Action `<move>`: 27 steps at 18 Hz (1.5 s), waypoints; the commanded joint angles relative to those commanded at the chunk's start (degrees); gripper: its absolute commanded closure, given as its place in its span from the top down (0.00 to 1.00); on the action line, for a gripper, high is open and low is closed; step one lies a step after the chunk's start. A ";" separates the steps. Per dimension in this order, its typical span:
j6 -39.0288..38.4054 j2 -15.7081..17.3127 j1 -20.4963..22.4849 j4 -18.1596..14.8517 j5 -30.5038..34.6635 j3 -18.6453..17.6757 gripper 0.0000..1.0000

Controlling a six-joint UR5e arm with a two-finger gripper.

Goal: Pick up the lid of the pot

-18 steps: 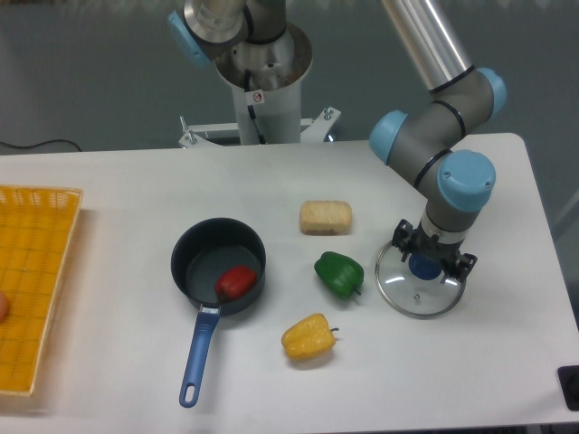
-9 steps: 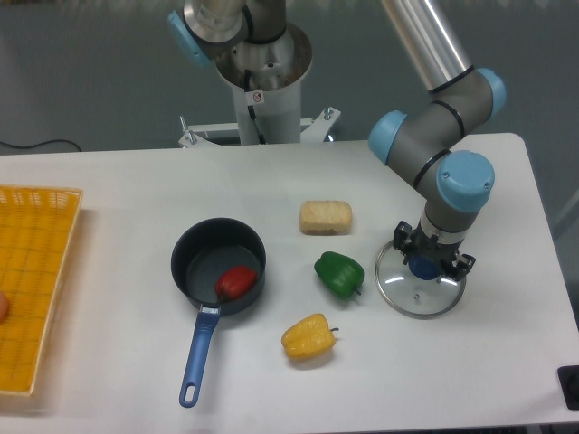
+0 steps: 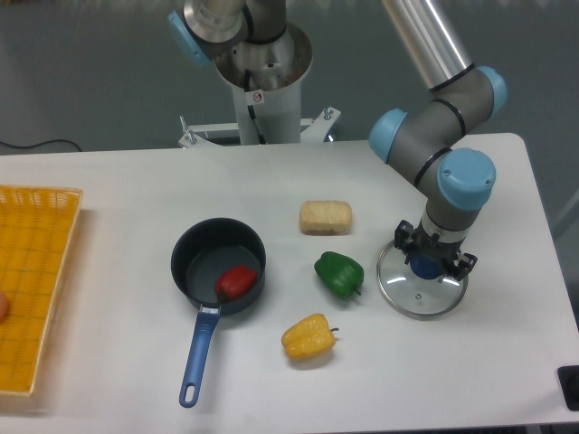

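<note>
Your gripper [image 3: 436, 255] over the pot lid [image 3: 420, 298] at scene right, fingers about its blue knob [image 3: 423, 268], whether clamped or loose you cannot tell

Black pan [image 3: 192, 253], blue handle [image 3: 198, 357] out between 6 and 7 o'clock, red item [image 3: 236, 282] inside between 4 and 5. Green pepper [image 3: 339, 273] at pan's 3 o'clock; tan block [image 3: 326, 217] at pan's 2. Yellow pepper [image 3: 308, 337] at green pepper's 7 o'clock, apart. Orange crate [image 3: 45, 271] well off at pan's 9 o'clock, cut by frame. All on white tabletop [image 3: 118, 380].
</note>
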 joint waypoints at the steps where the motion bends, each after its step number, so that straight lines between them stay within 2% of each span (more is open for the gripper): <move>1: -0.09 0.17 -0.09 0.00 0.09 0.00 0.64; 6: -0.44 2.63 -0.87 -1.05 0.26 -0.44 0.64; 14: -0.88 6.32 -1.23 -6.85 0.26 -0.35 0.64; 21: -0.88 8.08 -1.23 -10.89 -0.26 0.44 0.64; 27: -0.97 8.44 -1.58 -12.04 -0.35 0.70 0.64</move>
